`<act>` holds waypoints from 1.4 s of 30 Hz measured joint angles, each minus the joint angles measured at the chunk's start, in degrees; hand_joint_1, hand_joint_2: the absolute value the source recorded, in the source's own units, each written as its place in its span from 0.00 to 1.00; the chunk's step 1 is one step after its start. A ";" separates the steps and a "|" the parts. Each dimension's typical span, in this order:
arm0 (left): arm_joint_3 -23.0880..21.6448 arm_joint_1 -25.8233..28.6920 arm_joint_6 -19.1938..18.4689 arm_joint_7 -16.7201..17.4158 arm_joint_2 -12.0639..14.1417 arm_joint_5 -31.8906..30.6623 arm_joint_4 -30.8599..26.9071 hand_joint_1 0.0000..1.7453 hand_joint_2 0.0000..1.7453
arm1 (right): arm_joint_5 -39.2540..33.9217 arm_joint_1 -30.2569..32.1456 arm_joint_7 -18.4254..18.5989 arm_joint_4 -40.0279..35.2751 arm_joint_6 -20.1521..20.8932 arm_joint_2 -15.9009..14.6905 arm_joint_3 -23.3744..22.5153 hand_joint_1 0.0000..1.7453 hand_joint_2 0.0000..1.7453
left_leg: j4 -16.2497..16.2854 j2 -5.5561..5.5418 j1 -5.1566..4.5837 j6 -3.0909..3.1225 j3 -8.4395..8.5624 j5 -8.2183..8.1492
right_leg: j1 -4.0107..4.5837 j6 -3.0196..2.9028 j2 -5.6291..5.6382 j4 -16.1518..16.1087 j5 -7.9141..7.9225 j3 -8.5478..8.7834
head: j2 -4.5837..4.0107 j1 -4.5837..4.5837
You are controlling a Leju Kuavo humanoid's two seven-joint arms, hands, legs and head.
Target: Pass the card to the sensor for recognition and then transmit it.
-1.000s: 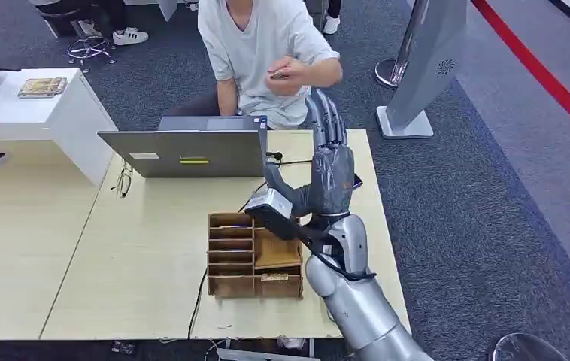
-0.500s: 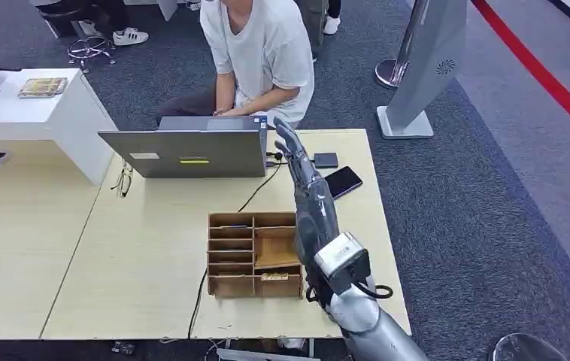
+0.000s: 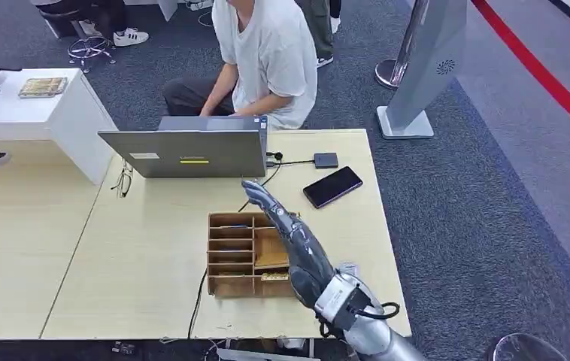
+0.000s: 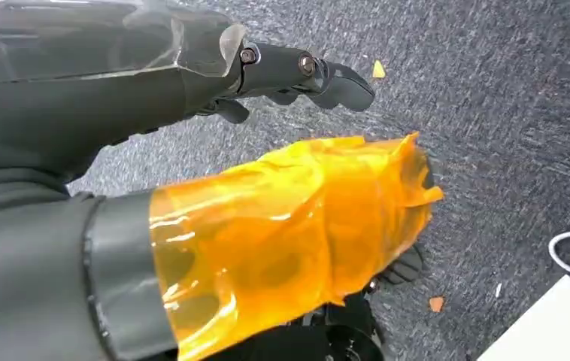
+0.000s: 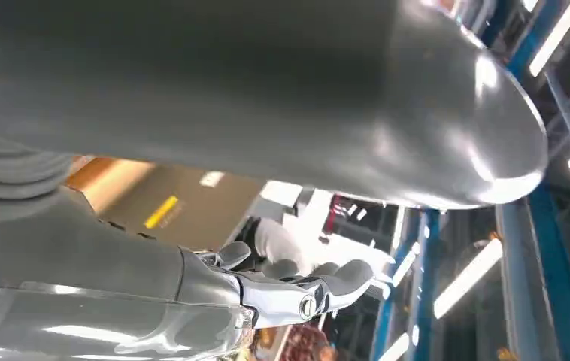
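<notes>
My right hand [image 3: 291,239] stretches high over the wooden desk organizer [image 3: 231,256], fingers straight and apart, holding nothing. In the right wrist view the same hand [image 5: 282,289] points its bare fingers up toward ceiling lights. A small dark square sensor [image 3: 326,159] lies on the table just right of the laptop's right corner, well beyond the fingertips. My left hand [image 4: 192,143] hangs over grey carpet, its thumb wrapped in orange film [image 4: 289,218], fingers extended and nothing in them.
An open grey laptop [image 3: 192,153] stands at the table's far side, with a person [image 3: 267,53] in a white shirt sitting behind it. A black phone [image 3: 332,186] lies right of the organizer. A cable runs across the light wooden table [image 3: 139,263]. White counter at left.
My right arm has moved level from near the person's raised hand and tilted over the organizer. The person has pulled that hand back and leaned away.
</notes>
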 joint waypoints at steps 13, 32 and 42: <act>1.92 0.28 -1.01 -0.15 -1.29 0.00 3.00 0.00 0.00 | 11.87 6.02 1.18 1.82 -4.14 -2.08 1.62 0.00 1.00 | 0.00 0.00 -0.01 0.04 -0.01 -0.03 | 0.00 0.01 0.00 -0.01 -0.01 0.01 | 0.00 0.00; 2.16 0.53 -1.12 0.59 -1.66 0.00 3.43 0.00 0.00 | 37.95 6.11 10.56 11.15 -16.86 -2.78 6.19 0.00 1.00 | 0.00 0.01 0.00 0.04 -0.01 -0.03 | 0.00 0.01 0.00 -0.01 -0.01 0.01 | 0.00 -0.02; 1.51 0.47 -1.09 1.75 -1.64 0.00 3.43 0.00 0.00 | 55.90 4.67 20.40 17.53 -25.29 -2.80 7.96 0.00 1.00 | 0.00 0.01 -0.01 0.04 -0.01 -0.03 | 0.00 0.01 -0.01 -0.01 -0.01 0.02 | 0.00 0.00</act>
